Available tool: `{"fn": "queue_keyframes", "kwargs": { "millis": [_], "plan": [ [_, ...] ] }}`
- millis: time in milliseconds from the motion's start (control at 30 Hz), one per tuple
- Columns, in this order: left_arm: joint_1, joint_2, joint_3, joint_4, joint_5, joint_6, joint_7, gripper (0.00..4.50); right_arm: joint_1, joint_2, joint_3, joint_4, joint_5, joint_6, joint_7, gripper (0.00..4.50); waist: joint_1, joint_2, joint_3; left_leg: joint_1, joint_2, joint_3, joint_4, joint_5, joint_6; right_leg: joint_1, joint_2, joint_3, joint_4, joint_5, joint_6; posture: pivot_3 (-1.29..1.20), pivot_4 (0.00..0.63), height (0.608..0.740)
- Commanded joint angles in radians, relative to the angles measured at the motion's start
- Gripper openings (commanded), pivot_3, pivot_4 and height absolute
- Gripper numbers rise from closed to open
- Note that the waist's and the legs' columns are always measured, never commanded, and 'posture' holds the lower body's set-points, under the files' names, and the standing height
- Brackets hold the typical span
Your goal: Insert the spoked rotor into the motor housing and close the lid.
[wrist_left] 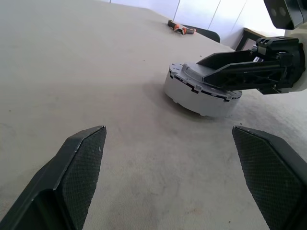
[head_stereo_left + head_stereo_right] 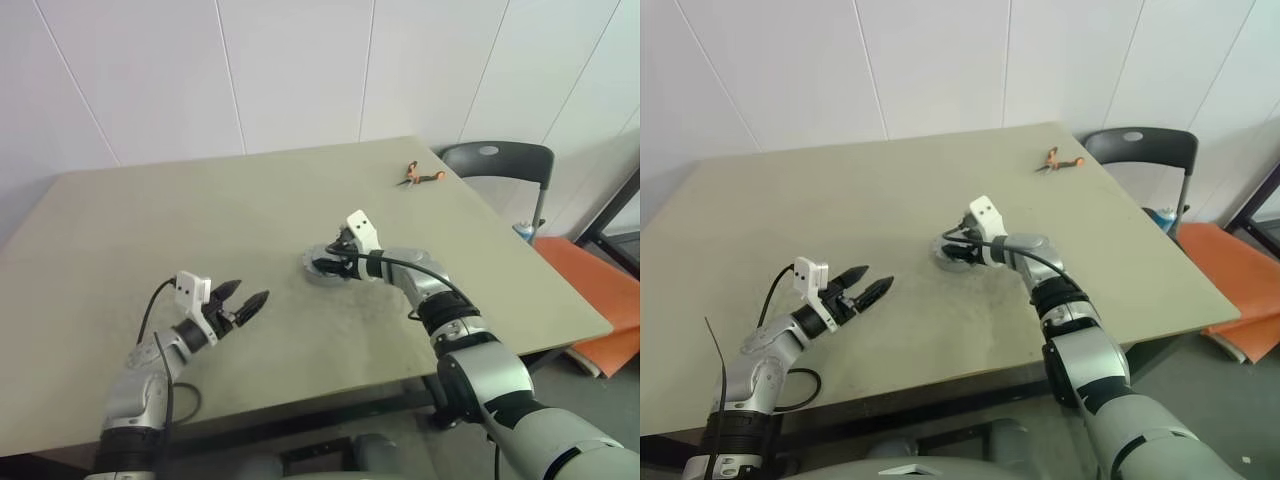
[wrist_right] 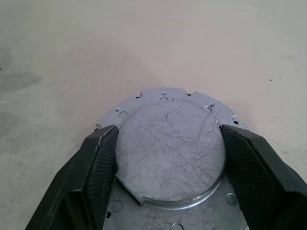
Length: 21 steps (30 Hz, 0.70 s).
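Note:
A round grey metal unit, the motor housing (image 1: 196,97), sits on the tan table near its middle. The lid (image 3: 168,158) lies flat on top of it, a scratched grey disc with small holes around its edge. My right gripper (image 3: 168,130) reaches down over it, and its two black fingers (image 3: 98,163) press against opposite sides of the lid's raised round centre. My left gripper (image 2: 240,300) hovers open and empty over the table, to the left of the unit and nearer the front edge. The spoked rotor is hidden.
Orange-handled pliers (image 2: 422,176) lie near the table's far right corner. A black chair (image 2: 497,160) stands beyond that corner, with an orange panel (image 2: 590,280) on the floor to the right. The table's front edge (image 2: 330,390) runs just under my arms.

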Motion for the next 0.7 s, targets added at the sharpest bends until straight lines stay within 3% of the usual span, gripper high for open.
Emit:
{"fn": "queue_keyframes", "kwargs": {
  "millis": [33, 300, 700],
  "plan": [
    [-0.007, 0.008, 0.000, -0.025, 0.002, -0.013, -0.007, 4.50, -0.010, -0.022, 0.001, 0.013, -0.038, -0.006, -0.073, 3.03, 0.000, 0.000, 0.000, 0.000, 0.000, 0.000, 0.000, 0.000, 0.000, 0.000, 0.000, 0.000, 0.000, 0.000, 0.000, 0.00, 0.000, 0.740],
    [-0.005, 0.005, -0.003, -0.020, 0.005, -0.017, -0.011, 4.50, -0.003, -0.041, 0.068, 0.030, -0.111, -0.069, -0.133, 3.03, 0.000, 0.001, 0.001, 0.000, 0.000, 0.000, 0.000, 0.000, 0.000, 0.000, 0.000, 0.000, 0.000, 0.000, 0.000, 0.00, 0.000, 0.740],
    [-0.006, 0.002, -0.004, -0.003, 0.009, -0.026, -0.020, 4.50, 0.026, -0.033, 0.078, -0.031, -0.080, -0.021, -0.062, 3.03, -0.001, 0.002, 0.001, -0.001, 0.001, 0.000, -0.001, 0.000, 0.000, -0.001, -0.001, 0.000, -0.003, 0.000, 0.000, 0.00, 0.000, 0.740]
  ]
}}
